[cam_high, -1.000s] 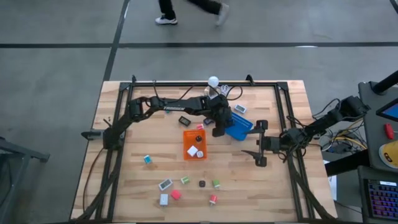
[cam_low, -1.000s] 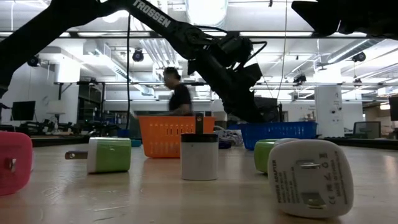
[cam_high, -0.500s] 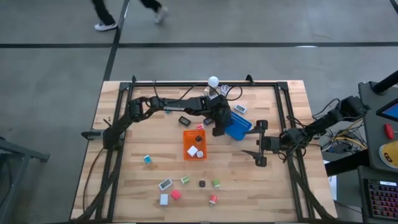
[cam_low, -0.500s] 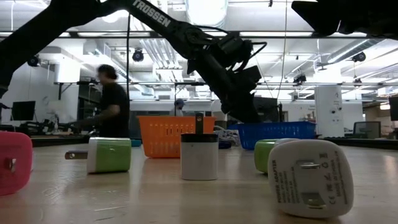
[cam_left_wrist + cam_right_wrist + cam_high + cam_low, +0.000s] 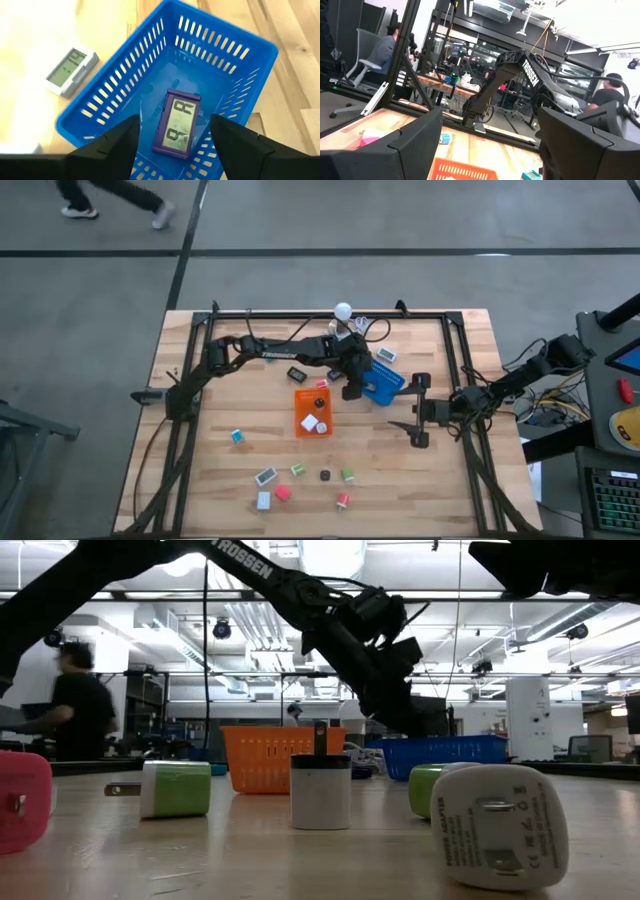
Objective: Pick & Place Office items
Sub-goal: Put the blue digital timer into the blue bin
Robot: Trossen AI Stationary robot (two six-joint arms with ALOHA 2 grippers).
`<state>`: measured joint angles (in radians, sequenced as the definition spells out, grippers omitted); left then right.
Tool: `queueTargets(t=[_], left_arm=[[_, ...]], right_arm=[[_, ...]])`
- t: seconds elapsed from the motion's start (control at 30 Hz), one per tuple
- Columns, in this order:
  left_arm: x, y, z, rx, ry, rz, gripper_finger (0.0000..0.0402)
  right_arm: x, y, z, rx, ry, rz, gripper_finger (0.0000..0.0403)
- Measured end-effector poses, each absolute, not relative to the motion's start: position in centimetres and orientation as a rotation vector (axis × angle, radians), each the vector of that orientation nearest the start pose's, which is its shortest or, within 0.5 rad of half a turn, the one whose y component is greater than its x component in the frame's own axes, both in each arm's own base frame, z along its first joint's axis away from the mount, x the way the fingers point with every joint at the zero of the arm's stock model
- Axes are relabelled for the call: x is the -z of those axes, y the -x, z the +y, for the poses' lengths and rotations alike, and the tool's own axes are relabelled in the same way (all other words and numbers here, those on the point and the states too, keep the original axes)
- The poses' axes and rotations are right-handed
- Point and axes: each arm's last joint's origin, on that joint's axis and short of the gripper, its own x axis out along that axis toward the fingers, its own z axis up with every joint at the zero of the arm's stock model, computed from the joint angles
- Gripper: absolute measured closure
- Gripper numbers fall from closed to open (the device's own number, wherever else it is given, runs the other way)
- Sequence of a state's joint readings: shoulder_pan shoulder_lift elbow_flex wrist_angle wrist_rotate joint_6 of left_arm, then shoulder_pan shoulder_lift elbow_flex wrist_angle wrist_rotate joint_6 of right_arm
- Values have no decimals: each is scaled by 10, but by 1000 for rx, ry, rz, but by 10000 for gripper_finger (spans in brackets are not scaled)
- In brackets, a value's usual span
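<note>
— Hovering over the blue tray (image 5: 384,385), the left end effector (image 5: 172,150) is seen parted and empty?
— Yes; a purple-framed display piece (image 5: 177,123) is laid flat inside it. The right end effector (image 5: 412,408) is held wide open, empty, above the bench (image 5: 200,470).

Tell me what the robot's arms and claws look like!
Both arms are dark, nearly black, built from jointed segments. The left arm has "TROSSEN" in white letters along it, and thin dark cables run beside its joints. Each arm ends in two flat, dark, wedge-shaped fingers: the left gripper and the right gripper.
</note>
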<state>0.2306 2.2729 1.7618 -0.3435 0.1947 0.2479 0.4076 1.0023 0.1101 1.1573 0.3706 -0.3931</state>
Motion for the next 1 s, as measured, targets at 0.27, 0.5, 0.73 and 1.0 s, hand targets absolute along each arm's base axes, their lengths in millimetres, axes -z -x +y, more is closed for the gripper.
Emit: queueTargets(t=[0.27, 0.5, 0.73, 1.0], left_arm=[[-193, -476, 106, 71, -98, 794, 154], [-223, -434, 96, 61, -132, 710, 154], [-238, -348, 75, 2, -126, 422, 154], [-219, -252, 51, -34, -80, 279, 154]], right_arm=[[-195, -161, 58, 4, 277, -221, 77], [-191, -161, 58, 18, 265, -181, 77], [-190, -162, 57, 17, 262, -165, 77], [-192, -179, 48, 54, 255, -41, 77]])
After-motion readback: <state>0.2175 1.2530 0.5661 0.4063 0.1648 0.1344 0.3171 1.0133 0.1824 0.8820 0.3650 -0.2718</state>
